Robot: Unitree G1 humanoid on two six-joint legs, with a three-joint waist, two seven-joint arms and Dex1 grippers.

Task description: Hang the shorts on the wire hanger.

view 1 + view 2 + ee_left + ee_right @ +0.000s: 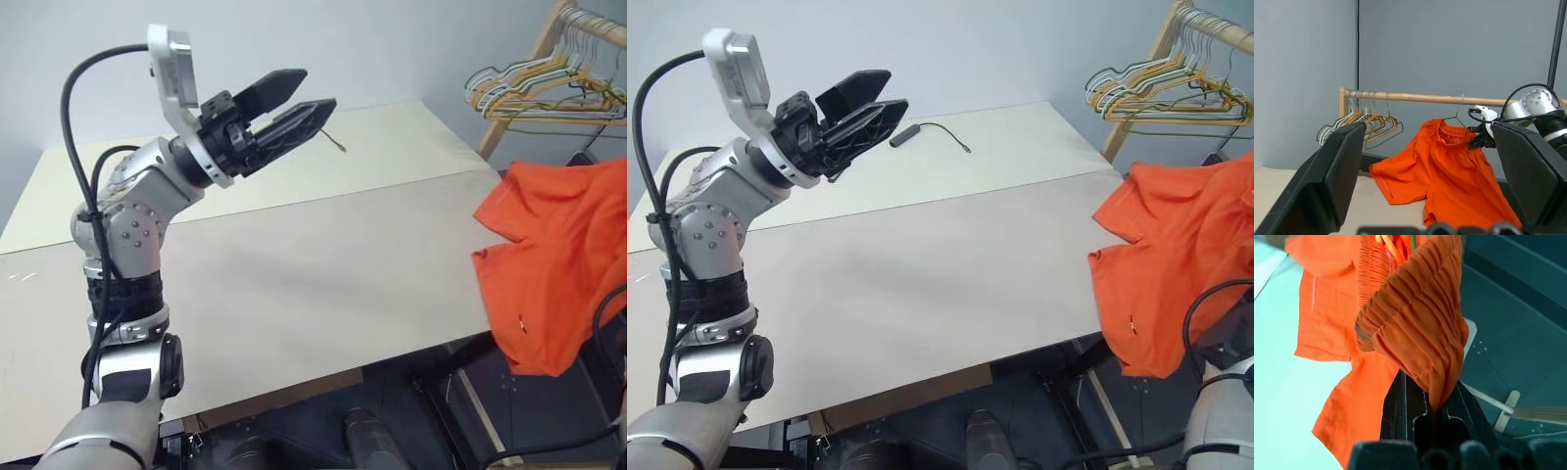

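Beyond the table's (294, 284) right edge, orange shorts (1449, 171) hang on a wire hanger (1457, 115).
Shorts droop from the wooden rail (1415, 97), one leg resting on the tabletop corner; the right gripper (1432, 411) is clamped on their gathered waistband. Raised above the table, the left gripper (294, 103) gapes wide, empty. Coloured hangers (539, 83) bunch nearby.

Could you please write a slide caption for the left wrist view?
Right gripper holds the orange shorts on the wire hanger at the wooden rail.
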